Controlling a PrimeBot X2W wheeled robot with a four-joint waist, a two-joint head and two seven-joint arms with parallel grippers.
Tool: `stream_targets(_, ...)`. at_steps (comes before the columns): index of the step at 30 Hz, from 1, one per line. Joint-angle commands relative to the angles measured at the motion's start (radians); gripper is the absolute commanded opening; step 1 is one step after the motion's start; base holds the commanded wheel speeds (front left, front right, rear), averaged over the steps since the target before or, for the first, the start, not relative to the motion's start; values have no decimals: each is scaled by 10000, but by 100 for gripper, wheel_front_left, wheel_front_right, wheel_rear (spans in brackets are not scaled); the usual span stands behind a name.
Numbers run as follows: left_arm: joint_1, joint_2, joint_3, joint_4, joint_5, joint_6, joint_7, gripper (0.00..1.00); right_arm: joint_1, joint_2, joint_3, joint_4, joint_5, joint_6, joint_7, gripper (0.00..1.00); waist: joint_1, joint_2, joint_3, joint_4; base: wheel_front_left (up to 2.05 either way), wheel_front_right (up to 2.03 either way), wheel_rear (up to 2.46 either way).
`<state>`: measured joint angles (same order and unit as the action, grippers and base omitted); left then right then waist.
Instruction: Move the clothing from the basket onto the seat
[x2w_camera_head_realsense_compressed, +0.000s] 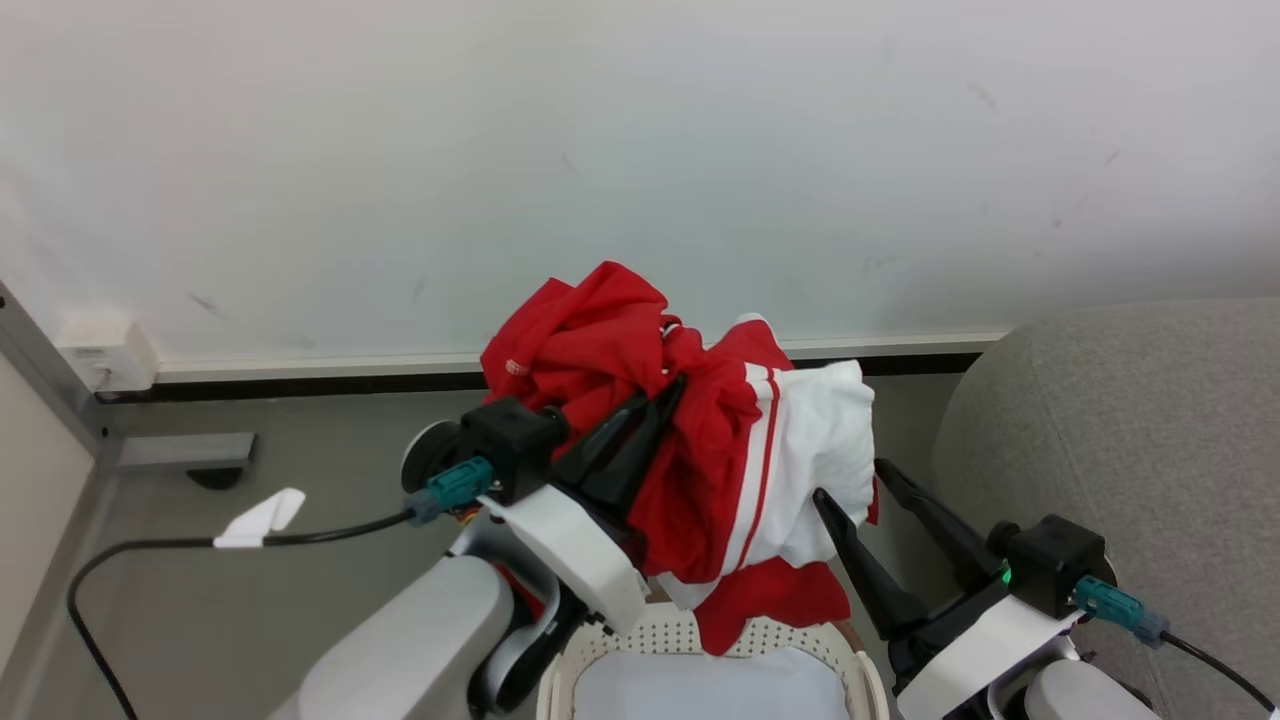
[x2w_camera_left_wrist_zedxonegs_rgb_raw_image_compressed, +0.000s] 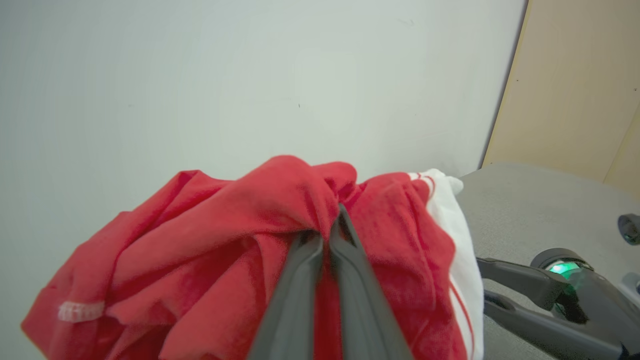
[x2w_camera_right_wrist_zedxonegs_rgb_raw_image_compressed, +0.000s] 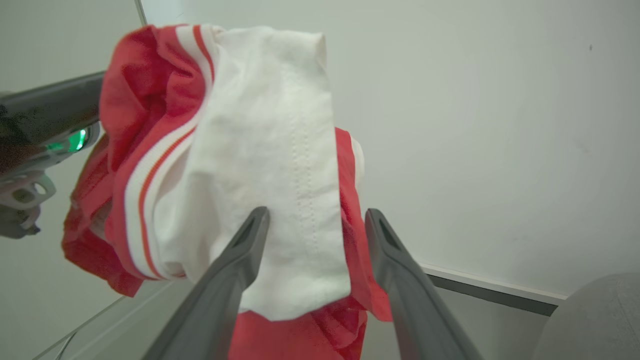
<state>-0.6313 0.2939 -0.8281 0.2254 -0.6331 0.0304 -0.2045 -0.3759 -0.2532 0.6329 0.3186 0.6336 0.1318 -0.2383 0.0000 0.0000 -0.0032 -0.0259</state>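
Observation:
The clothing (x2w_camera_head_realsense_compressed: 590, 340), a red jersey with white panels and striped trim, hangs bunched in the air above the basket (x2w_camera_head_realsense_compressed: 640, 630). My left gripper (x2w_camera_head_realsense_compressed: 672, 392) is shut on a fold of its red fabric; in the left wrist view the left gripper (x2w_camera_left_wrist_zedxonegs_rgb_raw_image_compressed: 334, 220) pinches the clothing (x2w_camera_left_wrist_zedxonegs_rgb_raw_image_compressed: 225, 225). My right gripper (x2w_camera_head_realsense_compressed: 857, 483) stands open at the jersey's right edge. Seen from the right wrist, the right gripper (x2w_camera_right_wrist_zedxonegs_rgb_raw_image_compressed: 316, 214) has its fingers either side of the white panel of the clothing (x2w_camera_right_wrist_zedxonegs_rgb_raw_image_compressed: 260, 125), not closed on it. The grey seat (x2w_camera_head_realsense_compressed: 1130, 420) is at the right.
A pale sheet (x2w_camera_head_realsense_compressed: 700, 690) lies inside the basket. Close behind stands a white wall with a dark baseboard (x2w_camera_head_realsense_compressed: 330, 382). A black cable with a white tag (x2w_camera_head_realsense_compressed: 262, 518) runs over the grey floor at the left, near a wall box (x2w_camera_head_realsense_compressed: 108, 352).

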Motion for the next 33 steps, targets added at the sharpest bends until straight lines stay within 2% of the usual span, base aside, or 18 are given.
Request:
stream_targets(1,35,-76,-65,22,72,-57,-3,0,-360,-173,351,139,234,-21,-27,100,0,0,-13,141,0,0,0)
stream_targets(3,11,-129,-110,38,86,-101,6,0,-549,-278,687,262,329,-21,15,100,0,0,-22,220,0,0,0)
stream_targets(8,-54,-379,-441,127,128,-278,77,0,-1438,-619,2267,679,1020,-21,-60,100,0,0,-67,635,0,0,0)
stream_targets(12,-12,-569,-731,185,91,-479,154,0,-1982,-632,3297,963,1561,-21,-180,100,0,0,-103,924,0,0,0)
stream_targets(16,40,-722,-1018,258,168,-630,213,0,-2333,-504,3899,1298,1899,-21,-264,100,0,0,-144,1176,0,0,0)
stream_targets(20,56,-835,-1182,311,183,-701,214,0,-2481,-333,3769,1261,2030,-21,-275,100,0,0,-174,1368,0,0,0)
stream_targets(27,107,-866,-1354,417,139,-778,221,0,-2039,-179,2935,777,1178,-21,-281,100,0,0,-211,1533,0,0,0)
stream_targets(32,103,-846,-1356,434,73,-770,188,0,-1740,-130,3052,1140,1136,-21,-272,100,0,0,-221,1558,0,0,0)
stream_targets(33,102,-847,-1352,435,57,-761,182,0,-1717,-114,3151,1281,1249,-21,-270,71,0,0,-222,1556,0,0,0)
